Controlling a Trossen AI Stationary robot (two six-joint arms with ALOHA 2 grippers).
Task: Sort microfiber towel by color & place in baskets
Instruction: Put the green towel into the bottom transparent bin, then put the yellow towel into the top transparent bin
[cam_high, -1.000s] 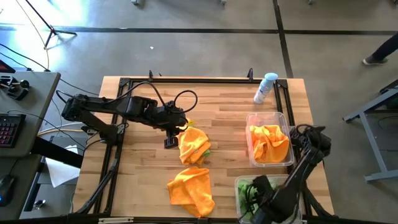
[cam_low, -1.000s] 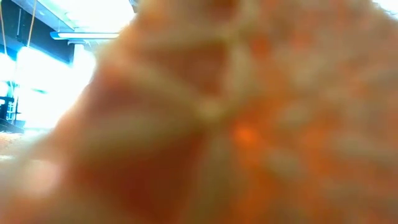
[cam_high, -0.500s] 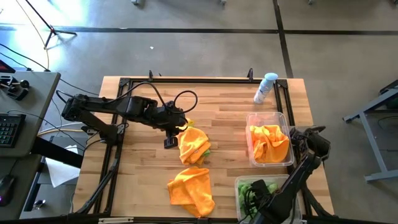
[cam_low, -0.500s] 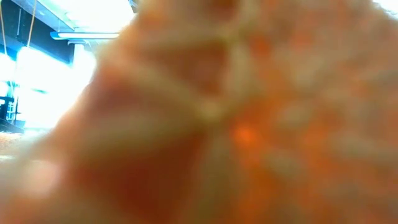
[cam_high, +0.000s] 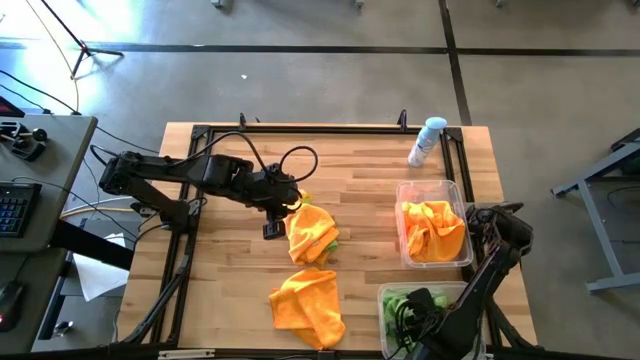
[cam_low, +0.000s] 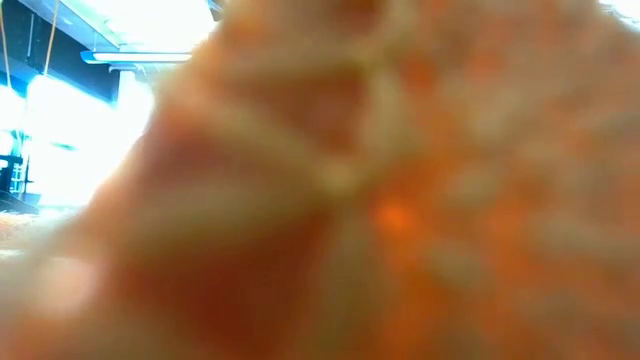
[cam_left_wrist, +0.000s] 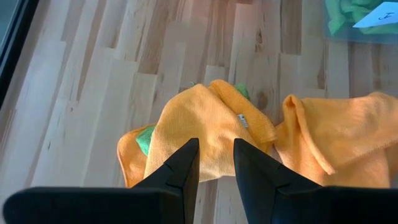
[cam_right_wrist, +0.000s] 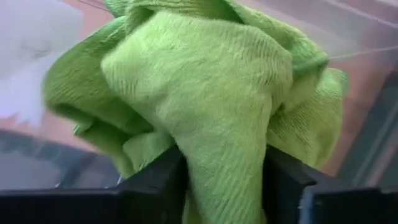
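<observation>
My left gripper (cam_high: 284, 207) (cam_left_wrist: 216, 163) hangs open over an orange microfiber towel (cam_high: 312, 232) (cam_left_wrist: 199, 121) at the table's middle. A green towel (cam_left_wrist: 144, 139) peeks out from under it. A second orange towel (cam_high: 308, 305) lies nearer the front edge. The far basket (cam_high: 430, 187) at the right holds orange towels (cam_high: 433, 230). My right gripper (cam_high: 420, 303) (cam_right_wrist: 224, 186) points down into the near basket (cam_high: 384, 296), open, with a green towel (cam_right_wrist: 199, 93) bunched between its fingers. My right gripper comes at the green towel from above, and a bunched fold of it (cam_right_wrist: 221, 155) stands between the two parted fingers (cam_right_wrist: 163, 183). The cloth lies against their inner sides. The rest of the towel lies heaped in the near basket.
A white-and-blue spray bottle (cam_high: 428, 140) stands at the far right, behind the baskets. A black frame (cam_high: 300, 130) runs round the table. Bare wood lies open at the far middle and near left. Blurred orange cloth (cam_low: 380, 200) close to the lens fills the low view.
</observation>
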